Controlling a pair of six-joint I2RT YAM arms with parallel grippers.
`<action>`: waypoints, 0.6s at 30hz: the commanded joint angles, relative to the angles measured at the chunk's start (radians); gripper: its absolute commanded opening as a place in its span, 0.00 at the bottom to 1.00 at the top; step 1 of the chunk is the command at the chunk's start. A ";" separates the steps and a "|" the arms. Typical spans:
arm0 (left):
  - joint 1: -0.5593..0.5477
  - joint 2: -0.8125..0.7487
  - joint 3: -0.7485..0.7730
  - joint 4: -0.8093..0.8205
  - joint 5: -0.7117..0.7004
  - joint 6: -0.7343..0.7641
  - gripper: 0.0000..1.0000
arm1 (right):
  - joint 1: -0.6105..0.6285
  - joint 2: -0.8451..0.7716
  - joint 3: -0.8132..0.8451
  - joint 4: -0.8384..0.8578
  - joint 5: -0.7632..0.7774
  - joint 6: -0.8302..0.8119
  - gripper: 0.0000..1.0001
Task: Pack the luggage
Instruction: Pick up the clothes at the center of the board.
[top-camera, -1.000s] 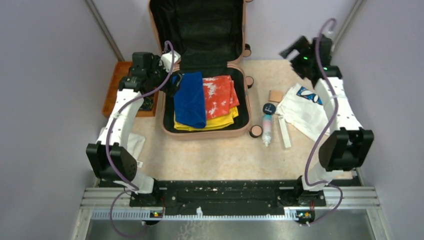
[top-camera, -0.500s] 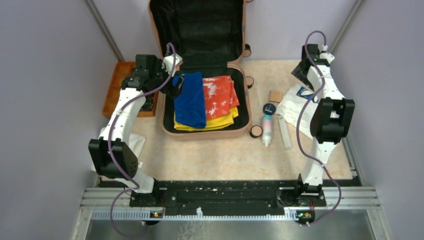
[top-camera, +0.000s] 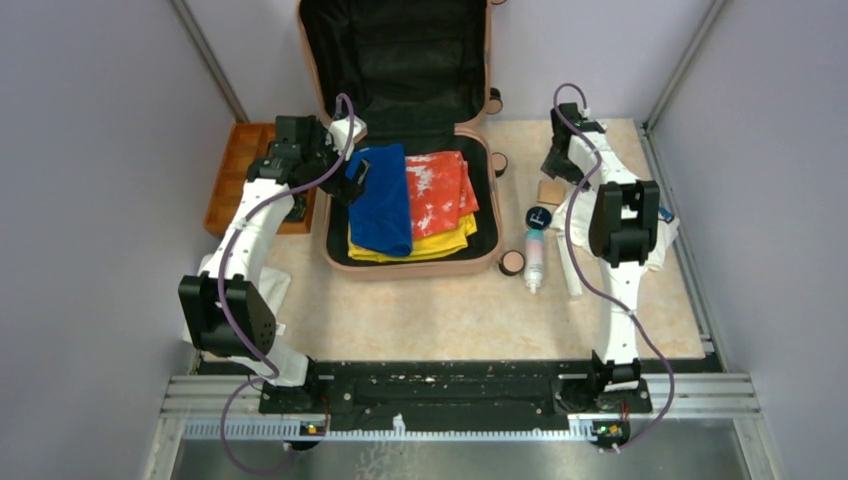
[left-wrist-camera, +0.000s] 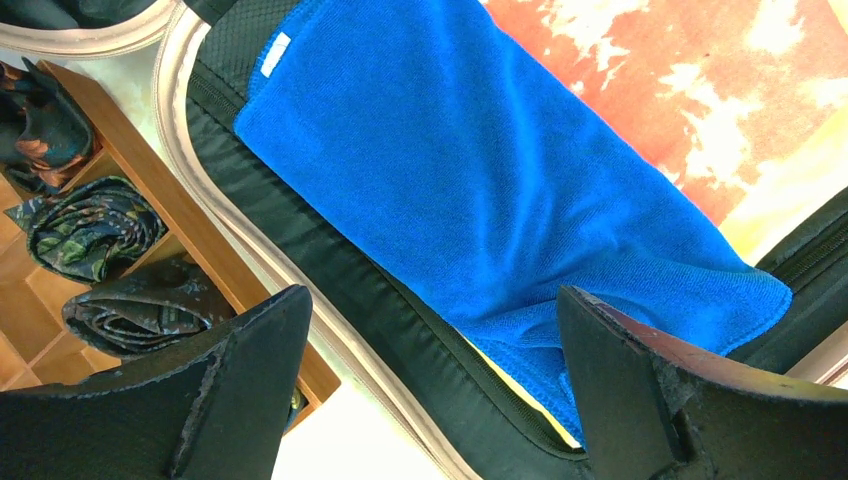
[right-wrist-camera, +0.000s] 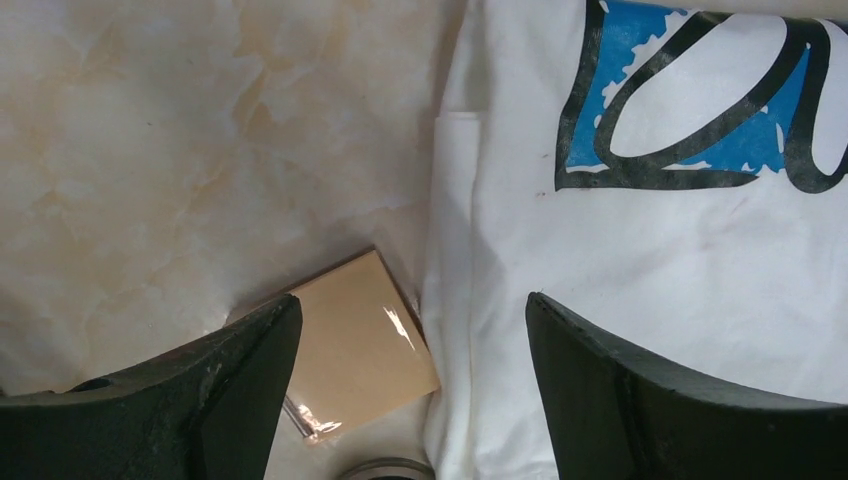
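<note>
The peach-pink luggage (top-camera: 340, 262) lies open at the back middle of the table, its lid up against the wall. Inside lie a blue towel (top-camera: 382, 200), an orange-red garment (top-camera: 440, 185) and a yellow one (top-camera: 445, 243). My left gripper (top-camera: 352, 172) is open and empty over the case's left rim (left-wrist-camera: 330, 330), at the towel's edge (left-wrist-camera: 480, 170). My right gripper (top-camera: 556, 168) is open and empty above a tan wrapped packet (right-wrist-camera: 355, 345) and the edge of a white printed shirt (right-wrist-camera: 640, 260) lying right of the case.
An orange compartmented tray (top-camera: 225, 185) with rolled dark cloths (left-wrist-camera: 90, 225) stands left of the case. Between case and shirt lie a black round lid (top-camera: 539, 217), a small bottle (top-camera: 536, 258), a round compact (top-camera: 512, 263) and a white stick (top-camera: 571, 272). A white cloth (top-camera: 272, 285) lies front left.
My right arm has swung in from the back right corner to the left, down over the tan packet and the shirt's edge. My left gripper has lowered slightly over the case rim.
</note>
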 joint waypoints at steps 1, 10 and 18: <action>0.005 -0.043 -0.015 0.050 0.009 -0.015 0.99 | -0.016 -0.006 -0.012 -0.015 0.030 0.005 0.82; 0.005 -0.050 -0.033 0.059 -0.003 -0.014 0.99 | -0.060 -0.034 -0.067 0.008 0.022 0.020 0.82; 0.005 -0.055 -0.034 0.064 -0.001 -0.013 0.99 | -0.068 0.017 -0.045 -0.018 0.021 -0.016 0.82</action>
